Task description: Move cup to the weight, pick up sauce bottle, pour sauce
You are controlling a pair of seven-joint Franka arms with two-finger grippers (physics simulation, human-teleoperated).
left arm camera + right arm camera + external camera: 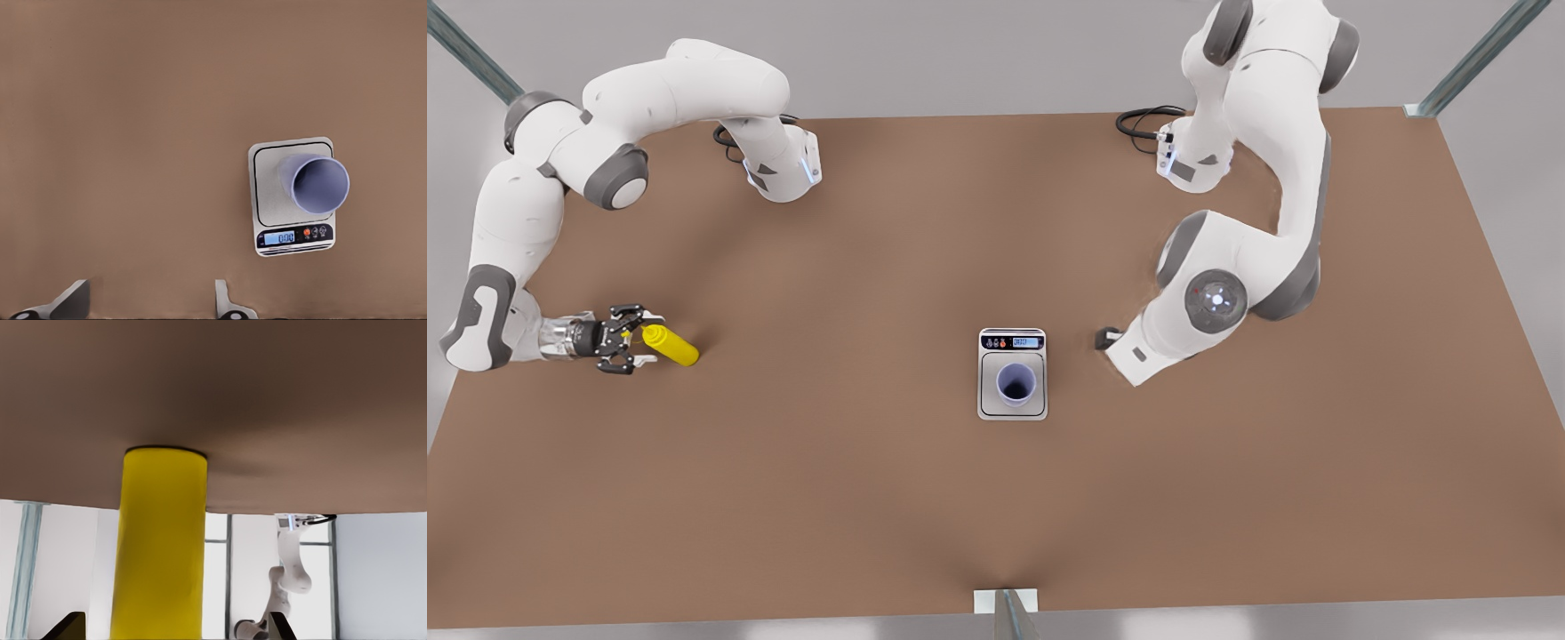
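The cup (1016, 384) already stood on the weight (1011, 340), so the left gripper (150, 303) waited nearby, fingers spread and empty, while the right gripper (624, 340) straddled the sauce bottle (670, 346), fingers parted, seemingly not yet clamped

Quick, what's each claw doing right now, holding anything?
Left gripper: open, holding nothing, up beside the weight.
Right gripper: open, fingers either side of the sauce bottle, not clamped.
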